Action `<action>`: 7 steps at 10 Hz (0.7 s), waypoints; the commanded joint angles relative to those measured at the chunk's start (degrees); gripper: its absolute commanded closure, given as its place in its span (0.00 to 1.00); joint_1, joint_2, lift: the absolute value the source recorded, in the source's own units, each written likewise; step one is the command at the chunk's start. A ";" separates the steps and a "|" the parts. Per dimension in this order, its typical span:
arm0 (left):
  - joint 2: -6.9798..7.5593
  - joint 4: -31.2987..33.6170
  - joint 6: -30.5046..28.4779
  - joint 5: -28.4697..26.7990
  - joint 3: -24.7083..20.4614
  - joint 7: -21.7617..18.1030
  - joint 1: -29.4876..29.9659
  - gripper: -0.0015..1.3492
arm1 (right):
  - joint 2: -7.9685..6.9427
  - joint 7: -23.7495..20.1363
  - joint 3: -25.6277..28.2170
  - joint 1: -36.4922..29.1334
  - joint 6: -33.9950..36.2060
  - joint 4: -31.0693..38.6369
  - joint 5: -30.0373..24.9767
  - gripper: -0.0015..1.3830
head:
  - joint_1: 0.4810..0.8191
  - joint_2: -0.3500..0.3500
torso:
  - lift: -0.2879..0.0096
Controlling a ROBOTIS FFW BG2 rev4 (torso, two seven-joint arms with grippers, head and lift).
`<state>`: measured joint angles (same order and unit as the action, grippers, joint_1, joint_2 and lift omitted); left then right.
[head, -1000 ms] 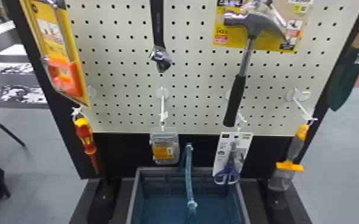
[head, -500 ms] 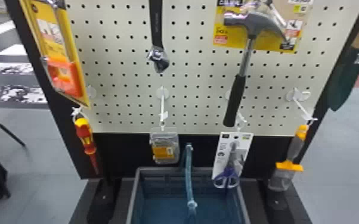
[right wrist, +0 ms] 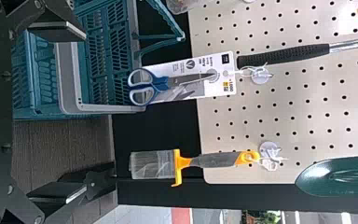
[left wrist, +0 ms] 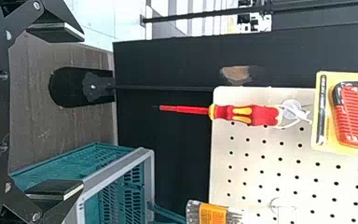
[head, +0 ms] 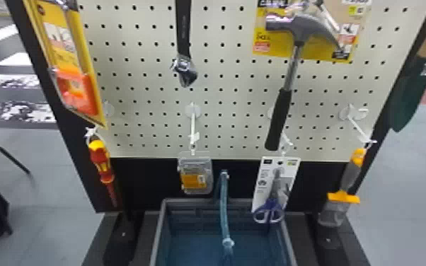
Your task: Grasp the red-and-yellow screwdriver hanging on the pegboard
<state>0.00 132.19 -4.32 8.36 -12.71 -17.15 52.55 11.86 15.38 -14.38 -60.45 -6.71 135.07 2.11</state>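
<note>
Adjustable wrench (head: 183, 39) position: its lower end sits slightly farther toward the head view's left than in the first frame. The red-and-yellow screwdriver (head: 99, 159) retains its position.

Left end effector (left wrist: 83, 110): released. Its two black fingers stand well apart, with the screwdriver beyond the fingertips and separate from them. Right end effector (right wrist: 86, 112): released, its fingers also well apart. The scissors and brush are located beyond its fingertips.

Screwdriver location: lower left corner of the pegboard (head: 148, 106) as seen in the head view. It is suspended by a white loop from a white hook (head: 90, 132), handle uppermost and shaft directed downward. Directly above it is a yellow package (head: 78, 88) with an orange part.

Adjacent items, left to right along the lower row: a clear pack (head: 195, 178) with an orange label hangs from the center hook; scissors (head: 269, 212) are mounted on a white card (head: 261, 185); a brush (head: 347, 175) with a gray-and-yellow handle and a clear lower section hangs near the right edge. Above the card is a claw hammer (head: 278, 116), grip downward. A green trowel (head: 411, 99) hangs at the far right, blade downward.

A crate (head: 239, 201) with a gray rim is located below the board; its teal handle (head: 224, 208) crosses the middle.
</note>
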 commanded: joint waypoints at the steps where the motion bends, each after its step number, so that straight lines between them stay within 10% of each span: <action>1: -0.15 -0.63 -0.69 0.07 -0.13 -0.87 -2.68 0.14 | 0.00 0.00 -0.04 0.00 0.03 -0.13 0.00 0.12 | 0.20 0.50 | 0.63; 7: 1.85 -5.55 -7.37 -1.24 -6.10 -15.46 -21.02 0.14 | -0.44 0.00 -0.04 0.37 0.03 -0.41 -0.26 0.12 | 0.20 0.50 | 0.63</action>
<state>1.30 127.05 -10.90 7.18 -18.35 -32.30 33.88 11.44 15.36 -14.41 -60.15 -6.69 134.73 1.88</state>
